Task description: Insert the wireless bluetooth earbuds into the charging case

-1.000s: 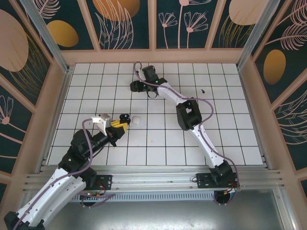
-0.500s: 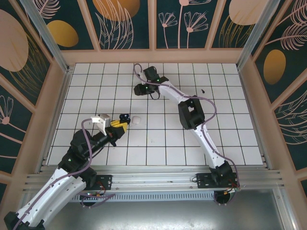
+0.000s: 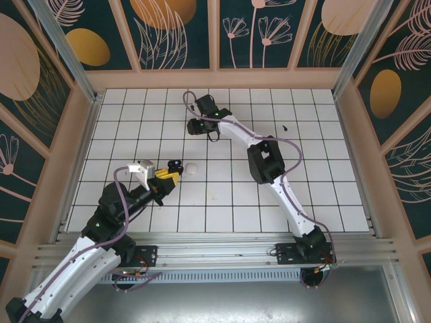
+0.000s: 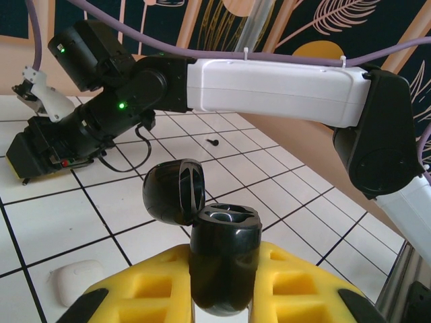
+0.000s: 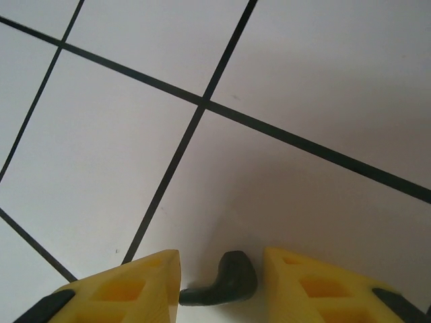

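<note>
My left gripper is shut on the black charging case, which stands upright between the yellow fingers with its lid flipped open and both sockets bare. In the top view this gripper sits at the middle left with the case at its tip. My right gripper is open, low over the tiles, with a black comma-shaped earbud lying on the table between its fingers. The top view puts the right gripper at the far centre. A second black earbud lies far right, also the black speck.
A small white rounded piece lies on the tiles just right of the case, and it is the white piece low in the left wrist view. The right arm stretches diagonally across the middle. Wooden walls fence the tiled table.
The right wrist swung a little to the right, then came back left over the far tiles. The left arm and the case have stayed put.
</note>
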### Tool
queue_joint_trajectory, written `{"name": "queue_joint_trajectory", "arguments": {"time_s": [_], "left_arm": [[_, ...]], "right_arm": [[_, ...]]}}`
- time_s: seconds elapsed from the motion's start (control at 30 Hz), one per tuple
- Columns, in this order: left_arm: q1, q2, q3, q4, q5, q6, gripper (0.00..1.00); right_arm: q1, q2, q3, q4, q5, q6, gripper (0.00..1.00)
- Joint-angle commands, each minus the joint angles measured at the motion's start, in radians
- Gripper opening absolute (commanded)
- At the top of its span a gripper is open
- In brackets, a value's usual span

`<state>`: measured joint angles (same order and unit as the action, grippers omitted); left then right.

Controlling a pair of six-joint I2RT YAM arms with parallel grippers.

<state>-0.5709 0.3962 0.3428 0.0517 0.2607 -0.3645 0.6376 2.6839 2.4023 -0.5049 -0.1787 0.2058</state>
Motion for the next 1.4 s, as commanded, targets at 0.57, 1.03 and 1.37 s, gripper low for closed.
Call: {"name": "queue_joint_trajectory", "arguments": {"time_s": [0.57, 1.03, 1.37], "left_arm": [[-0.004, -0.067, -0.029, -0.006, -0.012, -0.019, 0.00], [-0.005, -0.031, -0.029, 0.051, 0.011, -0.056, 0.00], [-0.004, 0.021, -0.031, 0.086, 0.034, -0.076, 0.00]], "right_arm": [[0.041, -0.094, -0.080, -0.155, 0.138, -0.133, 0.20], [0.014, -0.426, -0.660, -0.115, -0.037, -0.253, 0.18], [0.022, -0.586, -0.938, -0.097, 0.025, -0.214, 0.30]]}}
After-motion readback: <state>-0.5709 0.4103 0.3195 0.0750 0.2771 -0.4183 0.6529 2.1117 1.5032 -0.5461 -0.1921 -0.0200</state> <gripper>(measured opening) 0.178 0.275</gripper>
